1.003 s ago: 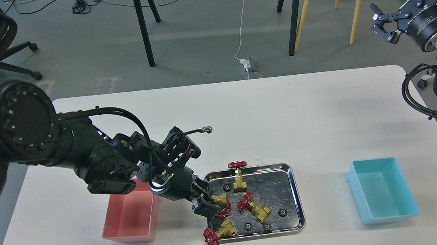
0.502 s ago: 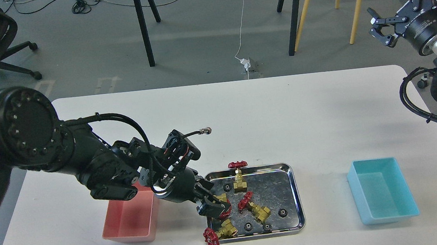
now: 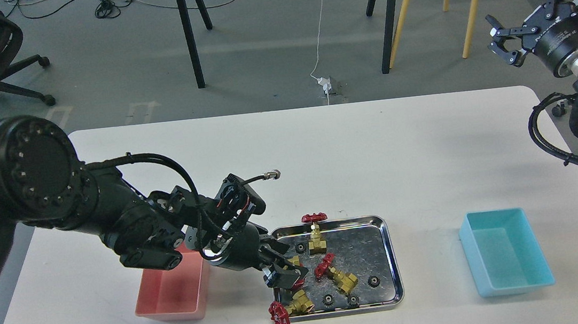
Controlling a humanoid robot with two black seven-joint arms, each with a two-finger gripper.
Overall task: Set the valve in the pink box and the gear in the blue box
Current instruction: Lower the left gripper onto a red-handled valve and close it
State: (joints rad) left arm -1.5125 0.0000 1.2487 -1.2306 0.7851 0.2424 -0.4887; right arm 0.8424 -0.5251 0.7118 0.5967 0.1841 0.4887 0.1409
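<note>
My left gripper (image 3: 286,276) reaches down into the left part of the metal tray (image 3: 391,258). Its fingers are partly open around a brass valve (image 3: 294,262) with a red handwheel, which is mostly hidden and still low in the tray. Three more valves show: one upright at the tray's back (image 3: 317,239), one in the middle (image 3: 340,277), one at the front-left rim (image 3: 297,305). Several small black gears lie in the tray, such as one gear (image 3: 373,281). The pink box (image 3: 171,298) is left of the tray, partly under my left arm. The blue box (image 3: 506,257) is on the right. My right gripper (image 3: 542,12) is open, high at the far right.
The white table (image 3: 373,148) holds the tray and both boxes. A cable with a metal plug (image 3: 271,174) sticks out from my left wrist. Chair and stand legs are on the floor beyond the table's far edge.
My left gripper has moved slightly right over the valve and partly closed around it, hiding its red handwheel. My right gripper has shifted a little downward.
</note>
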